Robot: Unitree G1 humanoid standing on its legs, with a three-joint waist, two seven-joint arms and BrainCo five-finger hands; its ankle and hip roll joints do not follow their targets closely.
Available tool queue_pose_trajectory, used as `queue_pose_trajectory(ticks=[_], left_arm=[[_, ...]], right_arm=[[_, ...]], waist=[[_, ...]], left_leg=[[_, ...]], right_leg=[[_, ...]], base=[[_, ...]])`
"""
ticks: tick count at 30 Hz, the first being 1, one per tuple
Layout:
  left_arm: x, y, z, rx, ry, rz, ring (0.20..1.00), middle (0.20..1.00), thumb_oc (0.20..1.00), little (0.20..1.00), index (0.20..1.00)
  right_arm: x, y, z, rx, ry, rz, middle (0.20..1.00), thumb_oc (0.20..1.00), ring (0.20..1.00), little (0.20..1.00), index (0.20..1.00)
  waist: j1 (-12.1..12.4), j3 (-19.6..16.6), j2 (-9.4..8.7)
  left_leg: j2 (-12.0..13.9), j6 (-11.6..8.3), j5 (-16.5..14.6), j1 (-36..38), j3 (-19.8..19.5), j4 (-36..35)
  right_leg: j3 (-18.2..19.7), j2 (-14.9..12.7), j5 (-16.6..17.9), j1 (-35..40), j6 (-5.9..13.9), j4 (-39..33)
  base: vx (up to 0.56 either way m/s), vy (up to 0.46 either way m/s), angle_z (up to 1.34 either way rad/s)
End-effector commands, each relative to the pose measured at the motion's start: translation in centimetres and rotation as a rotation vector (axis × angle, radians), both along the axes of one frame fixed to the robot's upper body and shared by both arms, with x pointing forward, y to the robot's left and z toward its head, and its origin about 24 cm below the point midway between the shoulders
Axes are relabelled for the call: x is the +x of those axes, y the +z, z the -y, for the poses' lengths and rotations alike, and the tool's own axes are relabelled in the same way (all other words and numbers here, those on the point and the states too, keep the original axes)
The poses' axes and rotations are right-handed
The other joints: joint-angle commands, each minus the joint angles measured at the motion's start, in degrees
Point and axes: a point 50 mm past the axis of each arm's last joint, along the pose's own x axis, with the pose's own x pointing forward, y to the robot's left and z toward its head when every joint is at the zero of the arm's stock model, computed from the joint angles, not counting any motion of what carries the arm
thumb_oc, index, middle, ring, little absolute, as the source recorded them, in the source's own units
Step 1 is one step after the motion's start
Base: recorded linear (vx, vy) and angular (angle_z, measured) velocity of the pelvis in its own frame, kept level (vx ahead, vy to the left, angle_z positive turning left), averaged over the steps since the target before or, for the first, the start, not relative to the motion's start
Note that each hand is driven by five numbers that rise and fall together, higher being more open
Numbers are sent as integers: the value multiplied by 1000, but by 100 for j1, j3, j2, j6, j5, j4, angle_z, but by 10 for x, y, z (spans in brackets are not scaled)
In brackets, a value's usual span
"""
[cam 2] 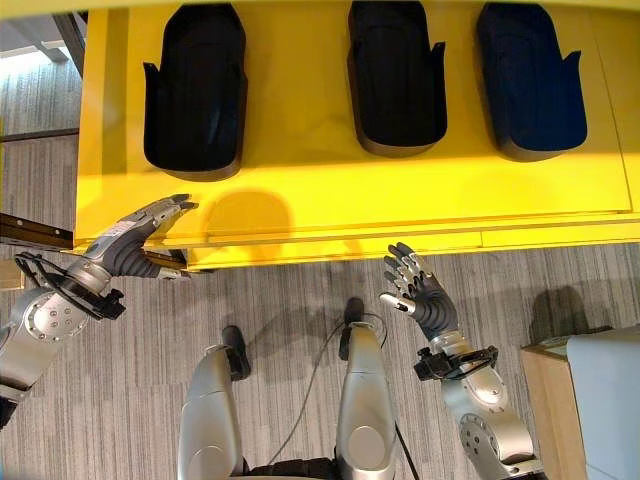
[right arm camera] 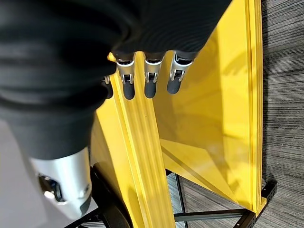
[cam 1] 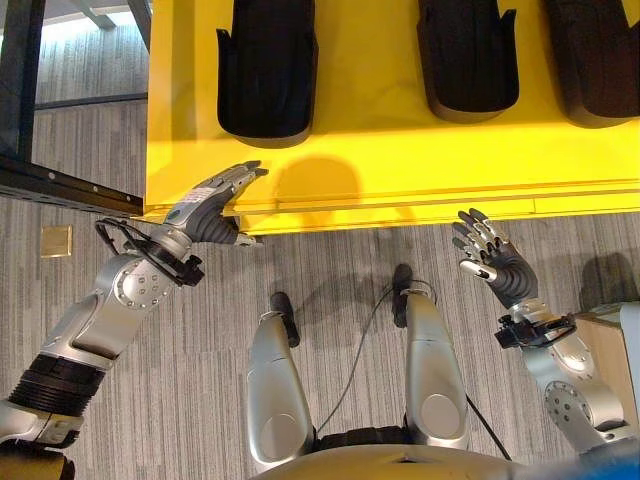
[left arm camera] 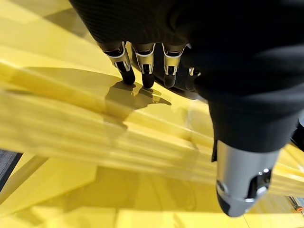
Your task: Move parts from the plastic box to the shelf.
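Left eye view | parts (cam 1: 268,70) on shelf (cam 1: 380,160) | left hand (cam 1: 215,205) near, empty

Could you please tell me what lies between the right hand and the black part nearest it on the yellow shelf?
Bare yellow shelf and its front edge, in the right eye view, between the right hand and the middle black part.

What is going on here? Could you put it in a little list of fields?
shelf: yellow shelf, in front of the robot
parts on shelf: three black parts in a row, one, the next, the last
left hand: left hand open, fingers straight over the shelf's front edge, holding nothing
right hand: right hand open, empty, above the grey floor short of the shelf
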Motion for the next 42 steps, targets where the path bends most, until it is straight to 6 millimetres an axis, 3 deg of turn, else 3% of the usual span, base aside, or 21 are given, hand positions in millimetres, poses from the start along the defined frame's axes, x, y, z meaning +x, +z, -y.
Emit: queue_pose_trajectory(ticks=[1,15,42], left_arm=[[4,-3,-6,15,37,10,1000,1000,1000,1000,1000],[15,-1,-11,8,100,51,1000,1000,1000,1000,1000],[35,9,23,-11,-1,94,1000,1000,1000,1000,1000]], right_arm=[[-3,18,2,36,-9,98,1000,1000,1000,1000,1000],[-4,14,4,43,-17,80,1000,1000,1000,1000,1000],[-7,12,2,69,-9,67,1000,1000,1000,1000,1000]], waist=[[-42,-230,-154],[-89,-254,-171],[-225,-262,-189]], left_leg=[[279,-191,359,-112,-189,-218],[298,-194,327,-135,-140,-190],[351,-219,300,-113,-87,-164]], right_leg=[[291,-434,-156,576,309,33],[336,-429,-154,529,302,40],[451,-343,-157,434,278,87]], base=[[45,5,0],[8,1,0],[0,0,0]])
